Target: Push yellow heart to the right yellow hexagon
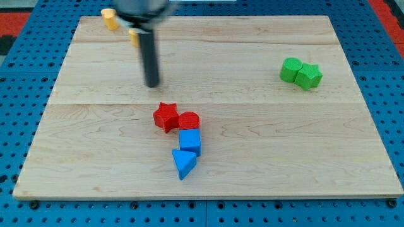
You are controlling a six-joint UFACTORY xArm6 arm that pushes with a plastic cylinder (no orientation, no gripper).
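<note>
My tip (pixel 152 84) sits below two yellow blocks: one (pixel 134 36) half hidden by the rod, the other (pixel 110 19) too blurry to tell its shape.

A pale wooden board (pixel 252 126), streaked with light tan grain and crossed by faint seam lines, lay on a bright blue pegboard (pixel 391 94) dotted with dark holes; red showed at the view's top corners. The dark grey, near-black rod ended at my tip (pixel 153 84). Two yellow blocks, one (pixel 110 19) a warm golden yellow, the other (pixel 134 36) partly hidden behind the rod, had shapes too blurred to tell. A red star (pixel 165 116) and red cylinder (pixel 189 120) shared one crimson. A blue cube (pixel 190 142) and blue triangle (pixel 183 163) were mid-blue. Two green blocks (pixel 291 69) (pixel 308 75) were vivid green.
</note>
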